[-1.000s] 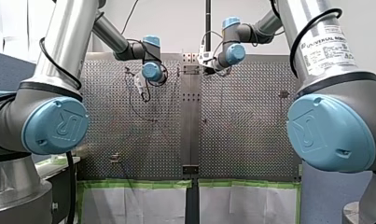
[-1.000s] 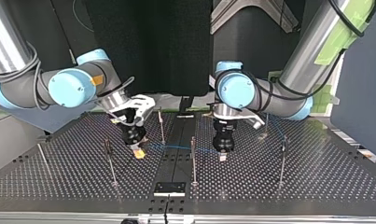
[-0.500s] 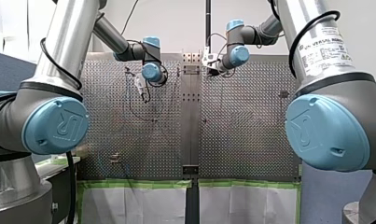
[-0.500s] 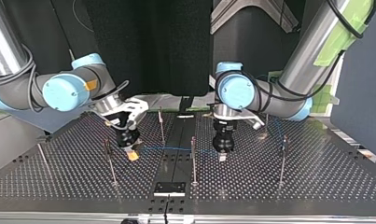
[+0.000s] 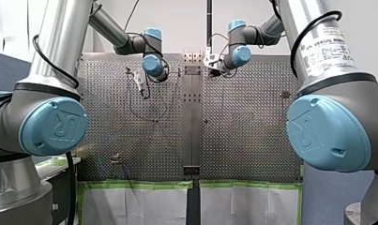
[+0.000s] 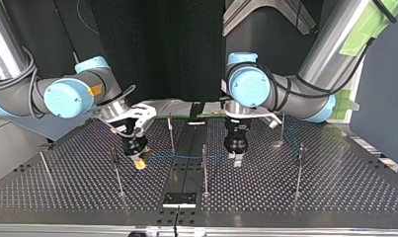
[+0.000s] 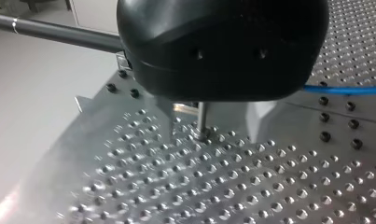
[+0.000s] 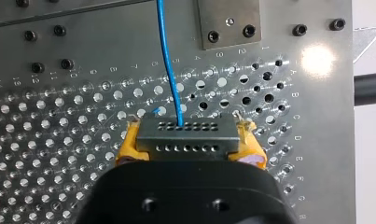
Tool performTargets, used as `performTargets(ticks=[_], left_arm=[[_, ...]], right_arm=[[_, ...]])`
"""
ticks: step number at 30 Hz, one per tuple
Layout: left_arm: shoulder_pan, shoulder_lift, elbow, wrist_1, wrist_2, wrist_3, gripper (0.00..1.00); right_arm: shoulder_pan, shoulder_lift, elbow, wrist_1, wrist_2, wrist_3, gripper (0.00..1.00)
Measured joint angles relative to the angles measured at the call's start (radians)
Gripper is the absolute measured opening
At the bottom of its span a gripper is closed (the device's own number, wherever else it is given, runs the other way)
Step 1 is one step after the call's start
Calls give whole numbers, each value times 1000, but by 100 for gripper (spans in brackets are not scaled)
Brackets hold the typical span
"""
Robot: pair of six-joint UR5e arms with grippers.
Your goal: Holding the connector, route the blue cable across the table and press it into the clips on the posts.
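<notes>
Left of centre in the top view, the right claw (image 6: 139, 162) is clamped on the connector (image 8: 185, 136); the cable (image 7: 349, 88) runs low across mid-frame past a post (image 6: 204, 165) to the left claw (image 6: 236, 159), whose fingers are apart, so a tug may drag it unguided past the post.

Shiny perforated table (image 6: 335, 192) here, with a small black plate (image 6: 179, 199) at its near edge in the top view. In the front view, green tape (image 5: 135, 184) borders white sheets (image 5: 130, 206) beneath.
</notes>
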Motion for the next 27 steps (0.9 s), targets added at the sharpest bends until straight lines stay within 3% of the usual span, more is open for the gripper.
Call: performTargets(ticks=[1,8,11,13,18,27], left_arm=[[-3,11,-3,-11,-5,2,88],[-28,50,-27,-77,-4,-11,88],[-38,53,-39,-105,19,-20,88],[-43,54,-45,-116,39,-21,100],[-53,70,-53,-126,81,-21,100],[-75,110,-57,-127,61,-26,100]], right_arm=[[0,-1,0,0,0,0,0],[0,-8,0,2,-1,1,0],[-1,-10,0,3,-1,1,0],[-1,-10,0,3,-1,1,0],[-1,-11,0,4,-1,1,0],[-2,-11,1,6,1,-2,0]])
